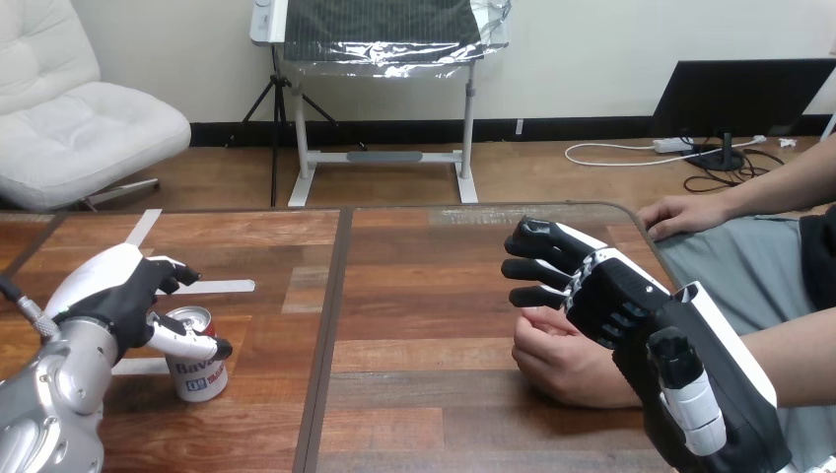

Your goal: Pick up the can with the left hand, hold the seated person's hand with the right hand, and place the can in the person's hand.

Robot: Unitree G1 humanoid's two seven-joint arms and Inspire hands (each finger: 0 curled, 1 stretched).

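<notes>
Your can (202,379) stands upright on the counter (424,296), close to its near left corner and well left of the dark seam that runs down the counter's middle. It is a short drinks can with a silver top, a thin red band under the rim and a white body printed in red and dark lettering. A strip of white tape (222,287) lies on the wood just beyond it.

Your left hand (123,291) is at the can from the left. Its fingers (175,268) are stretched out and spread behind the can's top, with bare wood showing between them and the can. The thumb (187,340) lies across the can's upper front, so the can sits between thumb and fingers without being gripped.

Your right hand (616,301) is over the person's hand (567,363), which rests loosely curled on the counter towards the near right edge. The black fingers (537,268) reach out past it, nearly straight, and are not wrapped round it. You cannot tell whether the palm touches it.

The person's other hand (680,215) lies flat at the counter's far right corner.
</notes>
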